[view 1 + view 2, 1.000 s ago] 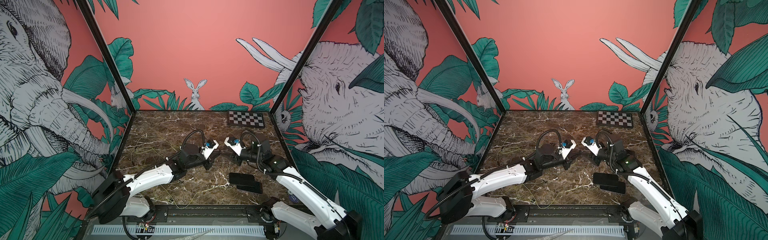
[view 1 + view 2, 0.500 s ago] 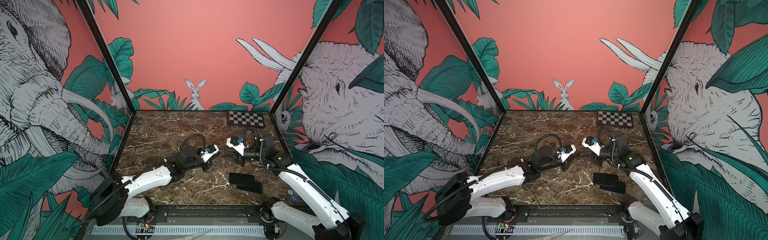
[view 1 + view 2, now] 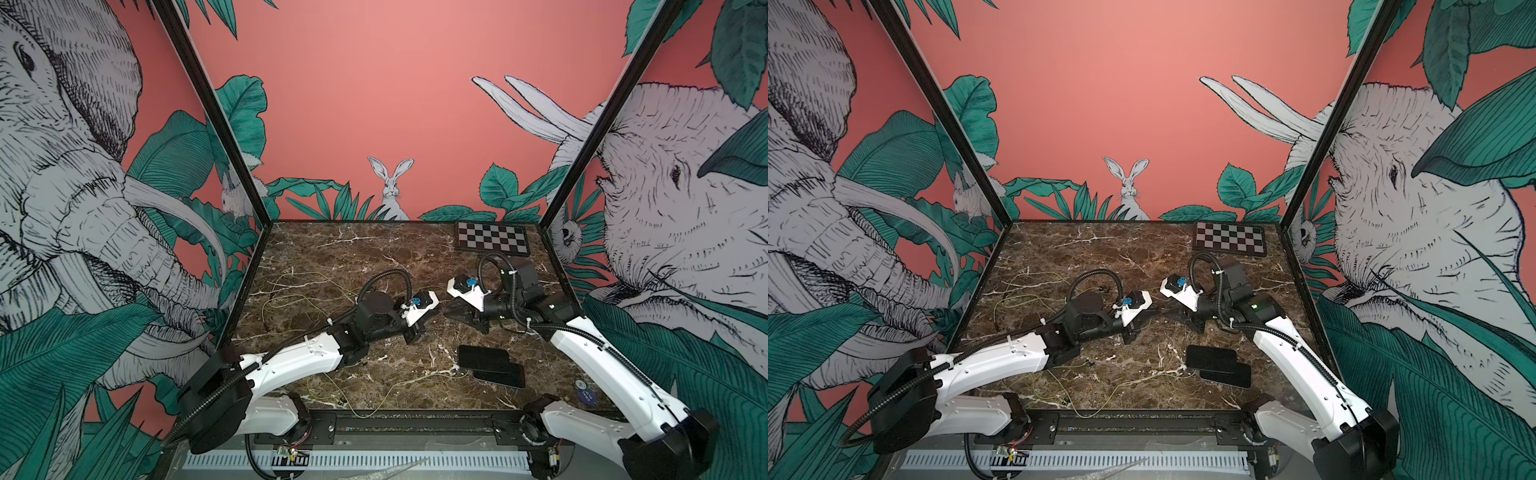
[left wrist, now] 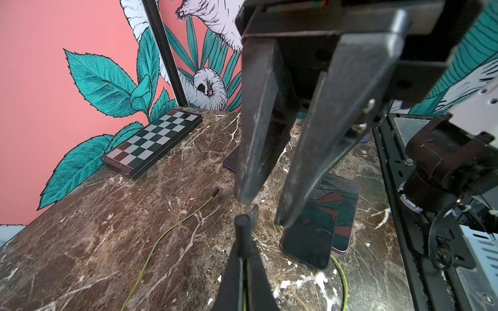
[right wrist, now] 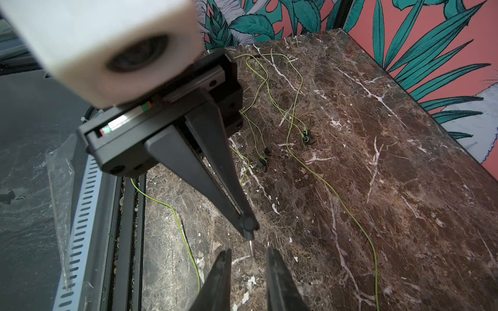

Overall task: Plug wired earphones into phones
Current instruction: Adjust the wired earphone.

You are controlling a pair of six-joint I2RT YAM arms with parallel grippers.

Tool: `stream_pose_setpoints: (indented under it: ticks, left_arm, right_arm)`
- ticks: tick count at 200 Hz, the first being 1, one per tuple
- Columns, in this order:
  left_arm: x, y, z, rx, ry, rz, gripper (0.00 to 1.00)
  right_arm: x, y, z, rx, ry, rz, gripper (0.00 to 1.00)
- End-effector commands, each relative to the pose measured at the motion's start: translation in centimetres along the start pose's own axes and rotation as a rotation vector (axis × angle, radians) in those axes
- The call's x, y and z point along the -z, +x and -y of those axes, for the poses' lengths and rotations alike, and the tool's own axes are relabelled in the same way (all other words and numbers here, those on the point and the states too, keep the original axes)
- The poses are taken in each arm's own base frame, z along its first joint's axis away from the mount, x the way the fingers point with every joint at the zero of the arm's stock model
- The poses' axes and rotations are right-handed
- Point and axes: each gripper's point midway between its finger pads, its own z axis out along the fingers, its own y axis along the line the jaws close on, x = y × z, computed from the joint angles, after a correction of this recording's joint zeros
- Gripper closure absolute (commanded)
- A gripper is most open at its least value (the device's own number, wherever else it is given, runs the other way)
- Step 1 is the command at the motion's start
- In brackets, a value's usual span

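- The left gripper is pinched tight on one plug of the wired earphones. The plug's bare metal pin sticks out past the fingertips. This happens mid-table, on the robot's side of the checkerboard plate.
- The right gripper faces it tip to tip, jaws apart by a narrow gap with nothing between them. The pin points into that gap.
- Two phones lie overlapped flat on the marble table, farther from the checkerboard plate than the grippers are. A third phone shows only an edge behind the right gripper, nearer the plate than the pair.
- This looks like a handover. If the right jaws clamp the pin itself, nothing is left free to enter a socket.
- The plug is tiny and smooth, so an off-centre pinch could make it swivel or pop out.
- The fingertips are close enough to knock together, which could jolt the plug loose.
- The trailing cord runs back under the left arm, so a pull away from the plate could snag it.
- The phones rest loose on slick stone and will likely slide if pushed.
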Motion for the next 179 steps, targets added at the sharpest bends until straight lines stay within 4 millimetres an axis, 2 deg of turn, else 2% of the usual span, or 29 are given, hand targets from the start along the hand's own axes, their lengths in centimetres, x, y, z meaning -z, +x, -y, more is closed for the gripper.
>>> stream_pose_setpoints:
  ticks: [1,31,47,91,111,145,179]
  left_arm:
    - [0.5,-0.9,0.5,-0.034,0.014,0.032,1.0]
    - [0.5,-1.0,0.6,-0.032,0.017,0.034,1.0]
    - [0.5,-1.0,0.6,-0.032,0.018,0.035,1.0]
    - [0.4,-0.6,0.8,-0.045,0.028,0.023,1.0]
    - [0.3,-0.5,0.8,-0.044,0.031,0.013,1.0]
    - [0.4,-0.9,1.4,-0.037,0.069,0.017,1.0]
    - [0.7,-1.7,2.0,-0.027,0.101,0.038,0.87]
  right_arm:
    - [0.2,-0.8,-0.1,0.028,-0.011,0.021,0.79]
    - [0.0,-0.8,-0.2,0.027,-0.021,0.02,0.83]
    - [-0.1,-0.6,-0.3,0.028,-0.027,0.012,0.9]
    - [-0.2,-0.8,-0.4,0.038,-0.032,0.017,0.94]
    - [-0.2,-0.6,-0.6,0.05,-0.038,0.013,1.0]
    - [0.1,-0.3,-0.8,0.091,-0.029,0.001,1.0]
    - [0.4,1.1,-1.1,0.165,-0.021,-0.063,1.0]
